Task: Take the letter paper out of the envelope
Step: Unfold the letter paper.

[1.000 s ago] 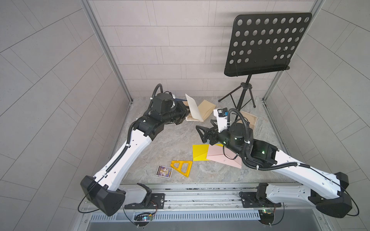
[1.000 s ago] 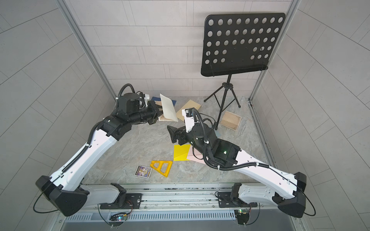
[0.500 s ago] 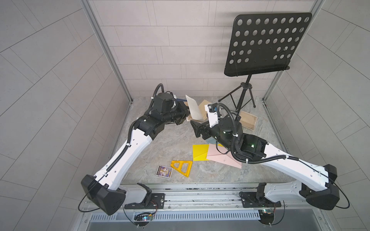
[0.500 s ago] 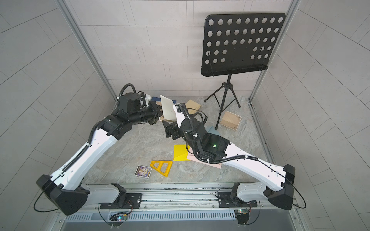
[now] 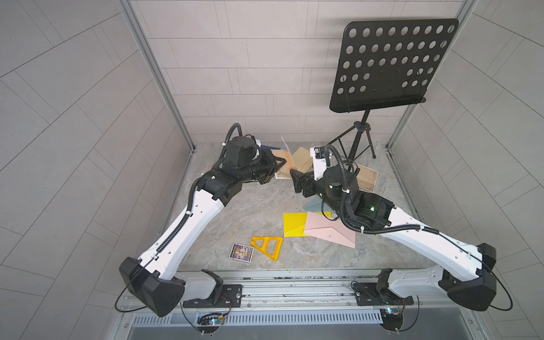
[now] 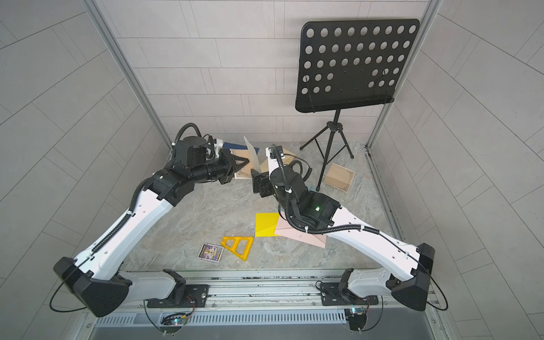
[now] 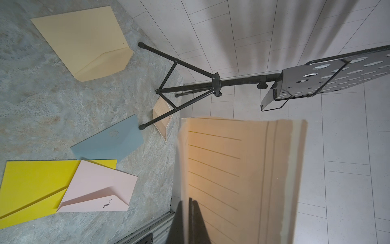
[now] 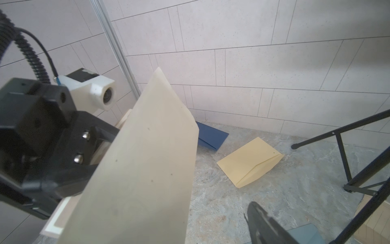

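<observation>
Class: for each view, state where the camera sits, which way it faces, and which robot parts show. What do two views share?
Top views: high above the front rail, looking down toward the back wall; both arms, left hand, right hand.
Left wrist: on the left arm, looking past the held letter paper toward the music stand; own fingertips only.
Right wrist: on the right arm, facing the back wall; one own finger, plus the left hand.
Shared: both wrist views show the tan envelope.
</observation>
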You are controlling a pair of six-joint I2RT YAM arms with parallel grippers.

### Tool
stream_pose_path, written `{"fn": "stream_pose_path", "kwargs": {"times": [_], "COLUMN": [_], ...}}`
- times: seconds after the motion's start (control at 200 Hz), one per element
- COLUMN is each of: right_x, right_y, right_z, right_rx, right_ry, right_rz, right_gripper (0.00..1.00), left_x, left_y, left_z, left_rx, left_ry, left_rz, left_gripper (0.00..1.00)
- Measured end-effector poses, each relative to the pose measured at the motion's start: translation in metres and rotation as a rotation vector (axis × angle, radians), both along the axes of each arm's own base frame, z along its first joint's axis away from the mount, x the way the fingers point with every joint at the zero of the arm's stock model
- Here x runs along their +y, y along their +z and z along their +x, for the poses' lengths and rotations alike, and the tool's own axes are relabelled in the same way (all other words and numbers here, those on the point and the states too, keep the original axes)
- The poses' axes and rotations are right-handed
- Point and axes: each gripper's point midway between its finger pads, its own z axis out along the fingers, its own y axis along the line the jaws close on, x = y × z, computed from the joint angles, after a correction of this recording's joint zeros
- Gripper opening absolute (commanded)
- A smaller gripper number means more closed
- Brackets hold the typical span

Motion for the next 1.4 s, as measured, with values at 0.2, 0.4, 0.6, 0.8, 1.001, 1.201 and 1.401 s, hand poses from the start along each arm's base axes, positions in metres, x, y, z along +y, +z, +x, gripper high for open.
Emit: {"fn": "stream_pose_path", "kwargs": {"times": [0.2,0.4,0.6,0.8,1.001,1.201,1.401], "right_x": [-0.010,-0.006,-0.005,0.003,0.006,-0.003,-0.016], "right_y": [-0.019,-0.030,-0.029,-0.012,-0.018,-0.024,-0.014], "right_z": [0.014,0.019,0.026,0.026,0.029,0.035,0.034], "right_rx": [0.100,0.217,0.313,0.348,0.396,0.414,0.407], "right_ry": [-0.014,0.016,0.037,0.077,0.074,0.042,0.077], "right_rz": [0.119,0.346,0.600,0.774,0.820,0.813,0.692], "right_gripper": [0.75,0.62,0.54,0.44,0.19,0.00,0.00], "left_x": [-0.001,-0.002,-0.003,-0.004,-0.005,-0.004,-0.002], "left_y": [0.009,0.009,0.004,0.000,0.003,0.000,-0.015], "left_z": [0.001,0.005,0.009,0.012,0.010,0.007,0.002], "left_rx": [-0.033,-0.047,-0.053,-0.052,-0.068,-0.065,-0.034], "left_ry": [0.012,0.028,0.039,0.048,0.047,0.047,0.041], "left_rz": [-0.055,-0.099,-0.122,-0.138,-0.155,-0.156,-0.119], "left_gripper": [0.00,0.00,0.00,0.00,0.00,0.00,0.76]}}
